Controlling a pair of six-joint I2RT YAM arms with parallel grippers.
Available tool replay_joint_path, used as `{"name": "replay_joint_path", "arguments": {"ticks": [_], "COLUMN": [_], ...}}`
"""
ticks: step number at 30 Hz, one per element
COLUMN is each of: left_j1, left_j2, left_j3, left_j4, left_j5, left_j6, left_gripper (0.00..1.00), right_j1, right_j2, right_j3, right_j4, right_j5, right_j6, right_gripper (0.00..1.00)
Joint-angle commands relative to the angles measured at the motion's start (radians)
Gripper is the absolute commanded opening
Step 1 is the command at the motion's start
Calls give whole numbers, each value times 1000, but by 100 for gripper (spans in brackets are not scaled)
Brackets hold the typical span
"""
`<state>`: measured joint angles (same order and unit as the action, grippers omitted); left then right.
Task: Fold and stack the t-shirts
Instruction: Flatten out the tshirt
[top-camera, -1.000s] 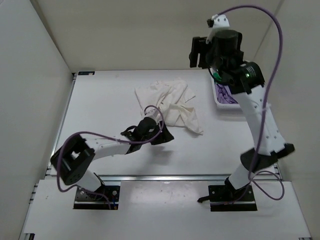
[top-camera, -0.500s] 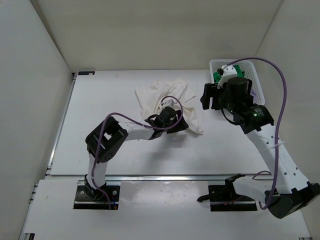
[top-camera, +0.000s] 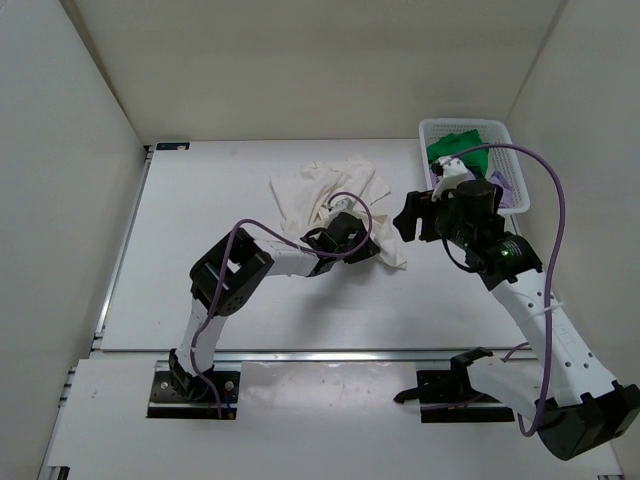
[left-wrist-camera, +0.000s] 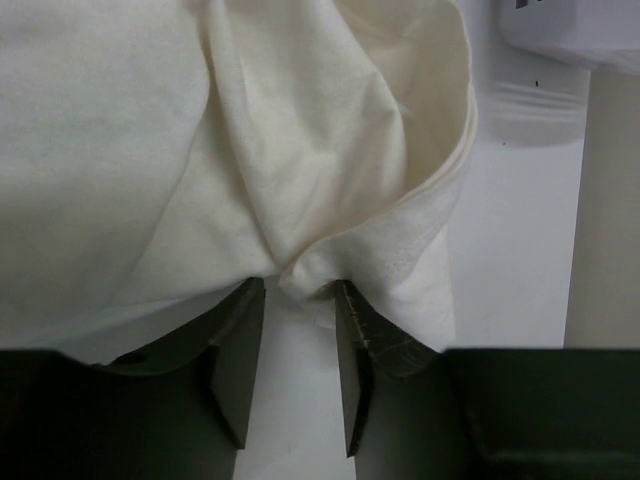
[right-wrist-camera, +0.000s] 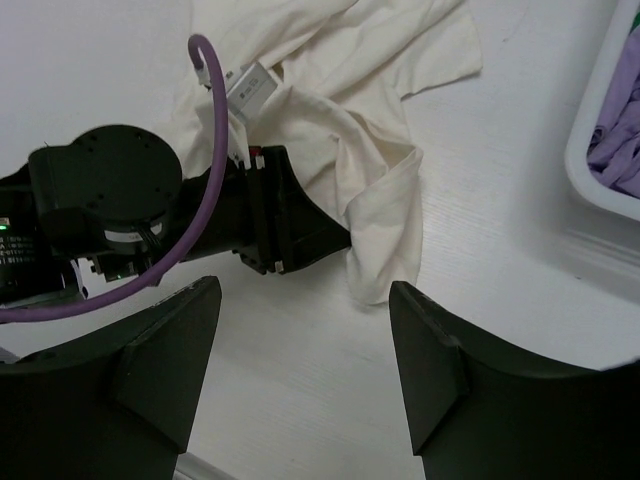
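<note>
**Left end effector closes on cream shirt; right one hangs wide**

Left end effector (left-wrist-camera: 298, 287) sits low on the worktop (top-camera: 200, 220) at the near edge of the cream shirt (top-camera: 320, 195). Its jaws are narrow, and a bunched fold of the cloth lies between their closing tips, with creases running into that spot. More of the shirt lies beyond both fingertips.

Just to the right, the right end effector (right-wrist-camera: 300, 300) hangs above the worktop with its jaws spread wide and nothing between them. From its wrist view it looks down on the left end effector (right-wrist-camera: 300, 235) and on the near right corner of the shirt (right-wrist-camera: 380, 200), which trails to a loose point beside the left one.

Beyond the left end effector, the cream shirt lies crumpled and unfolded at mid-worktop.

At the far right corner stands the basket (top-camera: 470, 123). The green shirt (top-camera: 455, 145) is heaped in its far part, and the purple shirt (top-camera: 503, 186) lies in the nearer part, partly hidden by the right arm.
</note>
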<state>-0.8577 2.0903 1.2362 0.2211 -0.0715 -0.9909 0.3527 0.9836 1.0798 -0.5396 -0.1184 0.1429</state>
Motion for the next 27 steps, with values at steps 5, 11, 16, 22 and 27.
{"name": "replay_joint_path", "arguments": {"ticks": [5, 11, 16, 22, 27], "left_j1": [-4, 3, 9, 81, 149], "left_j2": [-39, -18, -96, -374, -634], "left_j3": [59, 77, -9, -298, -501], "left_j4": [29, 14, -2, -43, -152], "left_j5": [-25, -11, 12, 47, 44], "left_j6": [-5, -14, 8, 73, 110], "left_gripper": [32, 10, 4, 0, 0], "right_j1": [0, -17, -14, 34, 136], "right_j2": [-29, -56, -45, -40, -17], "right_j3": [-69, -106, -136, -213, -254], "right_j4": [81, 96, 96, 141, 171], "right_j5": [-63, -90, -95, -57, 43], "right_j6": [18, 29, 40, 115, 167], "right_gripper": [65, 65, 65, 65, 65]}}
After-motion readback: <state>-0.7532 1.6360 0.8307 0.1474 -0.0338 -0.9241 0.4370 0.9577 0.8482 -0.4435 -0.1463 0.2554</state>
